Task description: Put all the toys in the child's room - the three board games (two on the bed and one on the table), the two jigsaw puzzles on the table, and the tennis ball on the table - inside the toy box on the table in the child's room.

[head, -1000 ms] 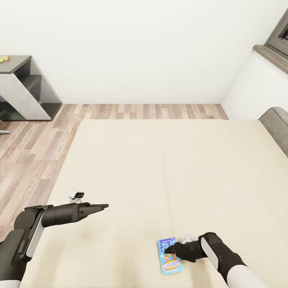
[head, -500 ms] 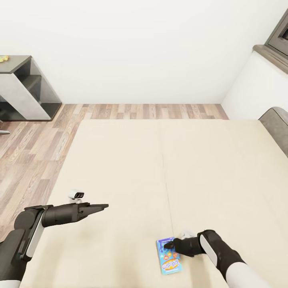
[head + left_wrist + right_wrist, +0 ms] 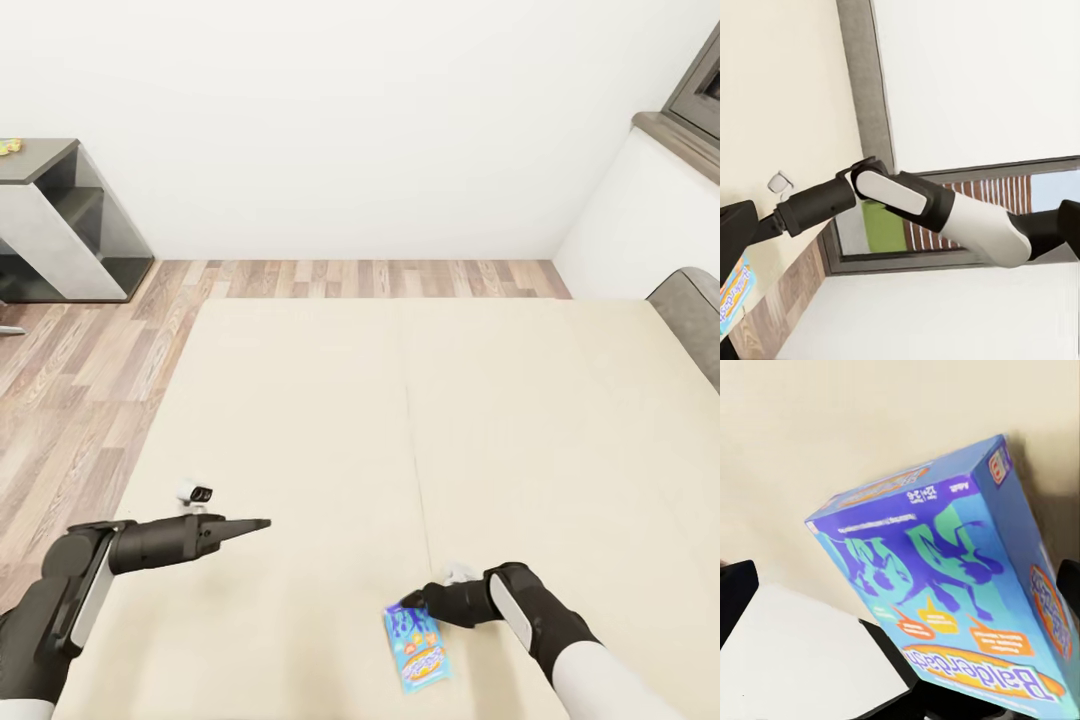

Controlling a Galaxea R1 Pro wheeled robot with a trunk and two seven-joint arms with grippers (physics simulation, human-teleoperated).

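Here, the flat blue printed cardboard board-game box (image 3: 415,646), judged light, stiff and best pinched across its thin edge, is seen tilted on the wide beige mattress bed (image 3: 520,420), between the open fingers of the right pincer (image 3: 412,603), while the left pincer (image 3: 262,523) is held wide open and empty above the mattress.

blue board game (image 3: 960,607) tilted up off beige bed (image 3: 832,442), black fingertips (image 3: 736,592) either side

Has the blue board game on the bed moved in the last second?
Yes. The blue board game has slid slightly left and tilted, away from the mattress seam, with the right claw at its top edge.
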